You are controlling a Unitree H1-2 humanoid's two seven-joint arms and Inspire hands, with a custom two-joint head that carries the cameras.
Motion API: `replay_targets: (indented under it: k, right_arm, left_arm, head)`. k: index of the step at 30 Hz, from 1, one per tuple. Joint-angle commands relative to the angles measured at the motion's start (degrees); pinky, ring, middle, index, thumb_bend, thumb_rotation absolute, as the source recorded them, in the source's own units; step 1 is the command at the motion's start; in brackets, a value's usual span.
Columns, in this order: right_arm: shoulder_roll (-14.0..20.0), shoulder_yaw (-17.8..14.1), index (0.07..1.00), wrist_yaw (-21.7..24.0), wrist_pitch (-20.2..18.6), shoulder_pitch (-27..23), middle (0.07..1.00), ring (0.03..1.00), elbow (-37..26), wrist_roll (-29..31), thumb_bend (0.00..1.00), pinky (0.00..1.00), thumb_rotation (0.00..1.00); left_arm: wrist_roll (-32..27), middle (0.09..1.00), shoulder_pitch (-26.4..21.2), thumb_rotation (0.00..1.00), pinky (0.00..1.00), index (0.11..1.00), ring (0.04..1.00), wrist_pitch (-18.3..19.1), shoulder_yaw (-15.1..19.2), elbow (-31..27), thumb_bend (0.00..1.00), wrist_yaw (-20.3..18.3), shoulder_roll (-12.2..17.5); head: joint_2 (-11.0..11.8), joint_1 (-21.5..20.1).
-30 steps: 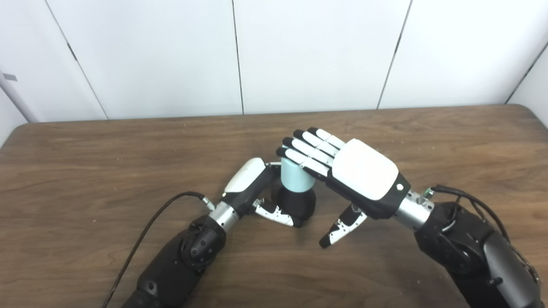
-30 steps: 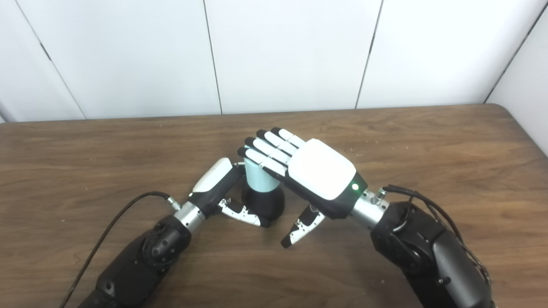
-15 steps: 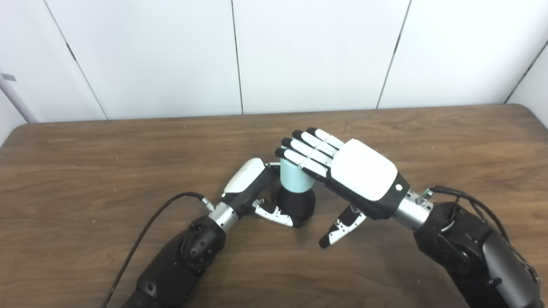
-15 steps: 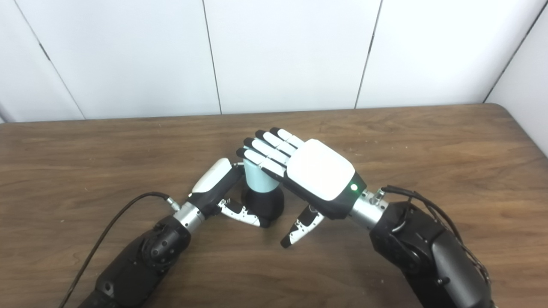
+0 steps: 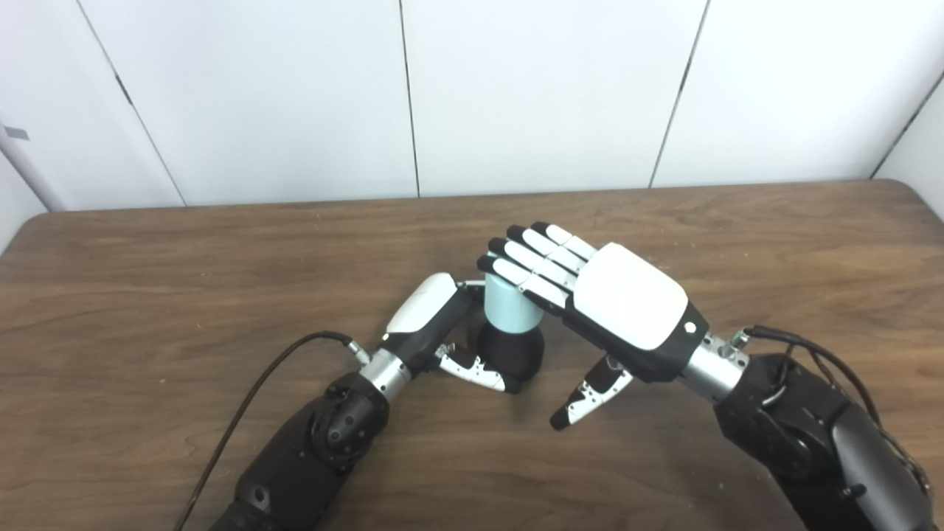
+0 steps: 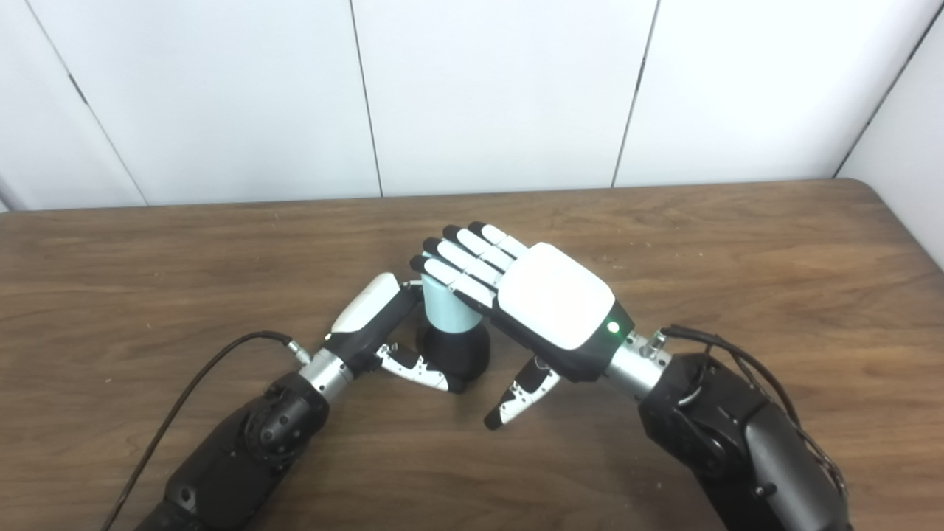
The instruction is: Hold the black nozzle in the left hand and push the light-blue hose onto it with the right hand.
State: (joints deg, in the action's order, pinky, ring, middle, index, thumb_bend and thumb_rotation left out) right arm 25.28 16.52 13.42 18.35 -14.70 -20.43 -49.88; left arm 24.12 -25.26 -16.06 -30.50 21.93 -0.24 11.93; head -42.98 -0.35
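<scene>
Left hand, fingers clamped round black nozzle, steadied it upright on bench near middle, likely as anchor against downward push. Right hand, fingers straight and together, thumb apart, lay flat on top of light-blue hose, pressing rather than gripping. Hose: short pale cylinder seated on bulbous matte nozzle.

Light-blue hose, black nozzle
</scene>
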Motion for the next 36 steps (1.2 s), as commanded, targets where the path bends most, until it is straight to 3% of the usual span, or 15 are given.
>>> replay_targets:
  k: [1,27,36]
  right_arm:
    - [1.57,1.42,0.987,2.69,0.78,1.86,0.991,0.991,1.79,-0.76,0.84,0.97,0.37]
    - [1.52,3.76,1.0,-5.64,2.99,2.61,1.0,1.0,4.86,-3.52,0.83,0.98,0.35]
    - [1.89,4.55,1.0,-4.49,2.28,1.77,1.0,1.0,5.43,-2.66,0.83,0.98,0.36]
  left_arm:
    - [2.64,0.46,8.07,0.09,0.76,0.475,0.578,5.51,-4.48,4.72,0.52,-8.95,1.45]
    - [2.81,0.465,8.24,0.09,0.76,0.475,0.585,5.55,-4.45,4.32,0.52,-8.94,1.55]
    - [2.82,0.467,8.19,0.09,0.76,0.475,0.593,5.56,-4.47,4.34,0.52,-8.95,1.49]
  head:
    - [-0.12,-0.08]
    - [-0.36,-0.05]
    - [-0.41,-0.02]
